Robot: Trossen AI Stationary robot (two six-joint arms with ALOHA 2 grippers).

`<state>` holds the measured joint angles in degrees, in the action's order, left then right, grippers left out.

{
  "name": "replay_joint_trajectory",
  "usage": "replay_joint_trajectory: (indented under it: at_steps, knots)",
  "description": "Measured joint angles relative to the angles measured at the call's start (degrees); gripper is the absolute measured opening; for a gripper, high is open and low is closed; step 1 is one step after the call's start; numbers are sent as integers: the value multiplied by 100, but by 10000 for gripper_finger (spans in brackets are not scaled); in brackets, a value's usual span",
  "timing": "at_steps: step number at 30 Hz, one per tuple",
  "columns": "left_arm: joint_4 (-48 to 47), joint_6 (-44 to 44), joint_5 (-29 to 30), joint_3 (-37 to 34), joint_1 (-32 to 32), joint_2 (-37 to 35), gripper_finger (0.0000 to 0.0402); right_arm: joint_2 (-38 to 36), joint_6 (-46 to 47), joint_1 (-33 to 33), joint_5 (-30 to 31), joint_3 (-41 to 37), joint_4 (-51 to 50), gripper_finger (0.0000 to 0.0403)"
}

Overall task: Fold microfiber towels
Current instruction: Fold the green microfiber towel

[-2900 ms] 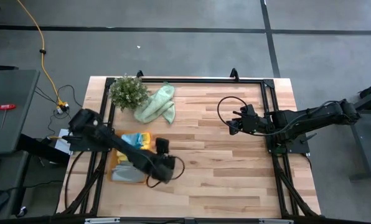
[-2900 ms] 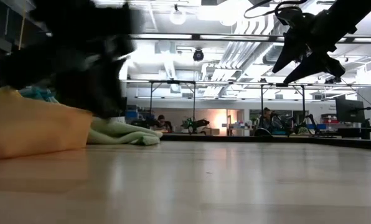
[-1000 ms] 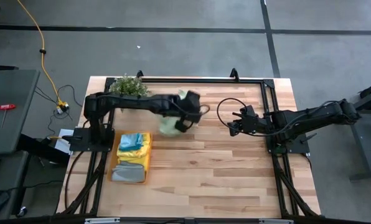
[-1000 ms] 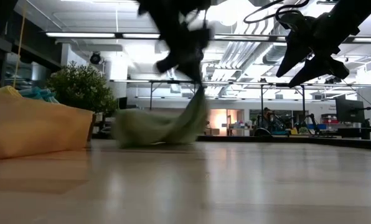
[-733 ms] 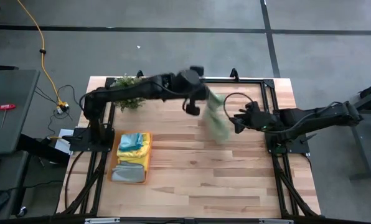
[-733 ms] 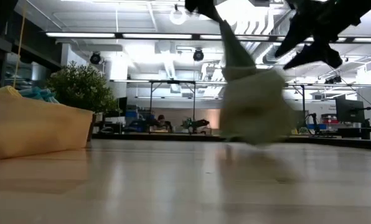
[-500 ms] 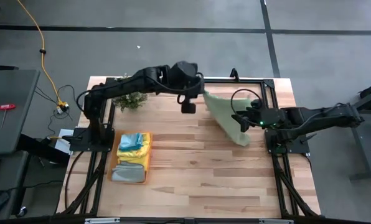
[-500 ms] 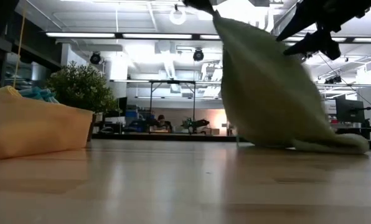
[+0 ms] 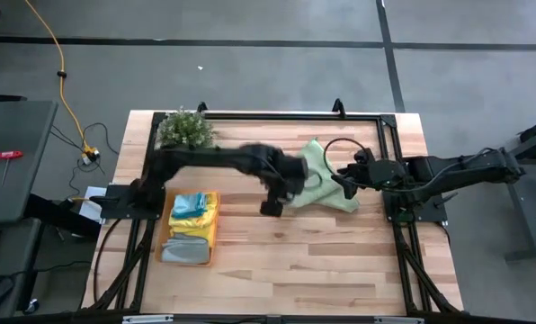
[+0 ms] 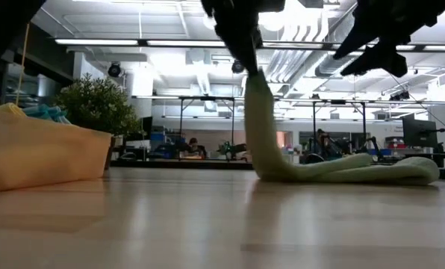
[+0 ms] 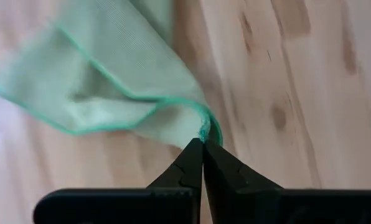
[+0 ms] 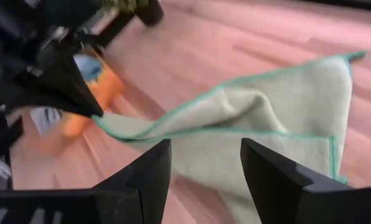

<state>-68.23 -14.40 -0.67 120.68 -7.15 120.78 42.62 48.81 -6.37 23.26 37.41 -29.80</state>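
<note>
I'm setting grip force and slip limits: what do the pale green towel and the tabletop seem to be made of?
Pale green towel: soft, matte cloth, probably microfiber; it drapes limply from the left gripper and has a stitched teal hem. Tabletop: wood planks, likely butcher block, judging by visible grain and knots, with a smooth, slightly glossy finish.

A: Pale green towel [image 9: 320,183]?
B: Soft square cloth with a darker green hem. Most of it lies rumpled and partly doubled on the table, toward the right edge and nearer the far edge. One corner is lifted clear of the wood, so a strip rises steeply.

A: Other towels?
B: Blue towel [image 9: 189,203] over yellow towel [image 9: 206,219], with a grey towel [image 9: 185,248] in front, stacked near the left edge.
</note>
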Motion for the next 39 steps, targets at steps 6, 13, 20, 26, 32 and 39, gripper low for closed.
replay_joint_trajectory:
  at_steps: [6,13,20,26,32,39]
  knots:
    - [-156,460,130,-2,415,636,0,416,11,0,-314,0,-319,185]
    - [424,1357,193,-617,463,534,0,957,-334,2,-495,0,-982,185]
    - [1639,2318,264,-2441,172,-599,0,1064,-1036,7,-545,0,-1265,185]
    - [2502,3631,594,-3731,-141,-1547,0,1129,-2155,498,-652,-188,-1031,185]
    - [2651,4417,1204,-4305,-365,-2106,0,1142,-3021,1657,-1353,-828,-99,185]
    - [2881,4247,780,-4305,-618,-1997,0,1387,-3453,2805,-2070,-1122,1044,185]
